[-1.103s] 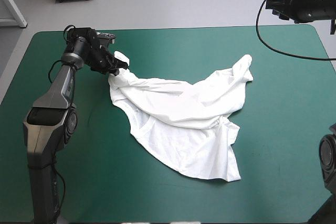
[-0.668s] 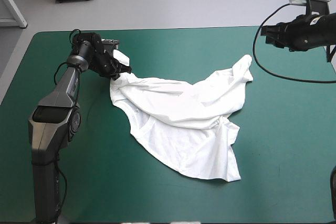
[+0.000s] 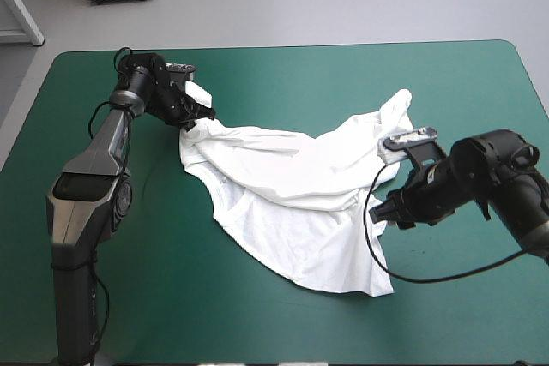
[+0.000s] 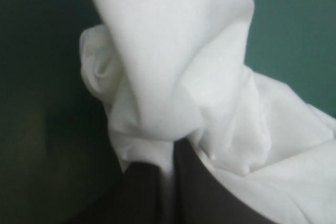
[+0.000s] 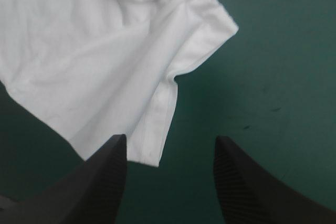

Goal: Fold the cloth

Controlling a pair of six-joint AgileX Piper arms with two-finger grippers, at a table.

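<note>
A: Folded yet?
B: No. Pinching a corner of the crumpled T-shirt (image 3: 292, 190) between left fingers (image 4: 202, 195); holding right fingers (image 5: 100, 182) spread, hem corner just ahead on tabletop (image 3: 257, 75). Yet to flatten, then fold.

No lettering, label, brand mark, number or sign legible in any view
</note>
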